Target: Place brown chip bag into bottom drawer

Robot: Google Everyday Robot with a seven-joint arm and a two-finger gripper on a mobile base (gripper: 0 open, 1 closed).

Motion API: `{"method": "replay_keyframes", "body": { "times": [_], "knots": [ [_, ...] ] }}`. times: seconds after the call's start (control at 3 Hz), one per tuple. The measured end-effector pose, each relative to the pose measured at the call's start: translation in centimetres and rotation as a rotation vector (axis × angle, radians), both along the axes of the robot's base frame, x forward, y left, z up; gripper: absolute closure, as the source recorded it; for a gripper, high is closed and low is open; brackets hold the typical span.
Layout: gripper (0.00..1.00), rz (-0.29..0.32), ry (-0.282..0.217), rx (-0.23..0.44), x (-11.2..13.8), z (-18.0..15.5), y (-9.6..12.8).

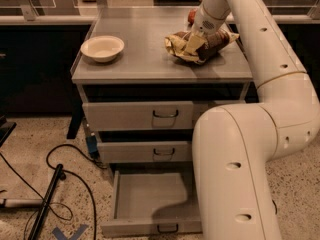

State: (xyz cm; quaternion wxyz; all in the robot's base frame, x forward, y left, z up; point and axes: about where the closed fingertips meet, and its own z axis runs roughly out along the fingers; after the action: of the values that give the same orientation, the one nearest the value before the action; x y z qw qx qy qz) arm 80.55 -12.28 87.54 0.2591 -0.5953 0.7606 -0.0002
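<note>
Open grey metal bottom drawer (145, 196) in front, chip bag up on the cabinet.
Above the pulled-out shallow tray, the wrinkled, glossy dark brown and pale yellow foil chip bag (181, 47) lies crumpled at the right of the grey cabinet top (140, 64). The white arm's gripper (199, 34) is down on it; its grip cannot be told. A round white bowl (102, 48) sits well apart, left.

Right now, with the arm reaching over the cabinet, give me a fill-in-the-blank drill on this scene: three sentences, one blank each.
1. The gripper is down at the brown chip bag, which lies on the ____ of the cabinet.
2. In the camera view, the white bowl stands to the bag's ____.
3. The bottom drawer is pulled ____, while the top drawer and the middle drawer are pushed in.

Missing words: top; left; open.
</note>
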Motion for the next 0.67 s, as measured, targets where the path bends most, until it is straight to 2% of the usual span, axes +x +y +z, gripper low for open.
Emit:
{"method": "replay_keyframes", "body": {
  "times": [0.33,0.67],
  "knots": [
    [1.00,-0.029,0.017,0.025,-2.7,2.1,-1.6],
    [1.00,-0.140,-0.077,0.107,-6.7,8.2,-5.2]
  ]
}}
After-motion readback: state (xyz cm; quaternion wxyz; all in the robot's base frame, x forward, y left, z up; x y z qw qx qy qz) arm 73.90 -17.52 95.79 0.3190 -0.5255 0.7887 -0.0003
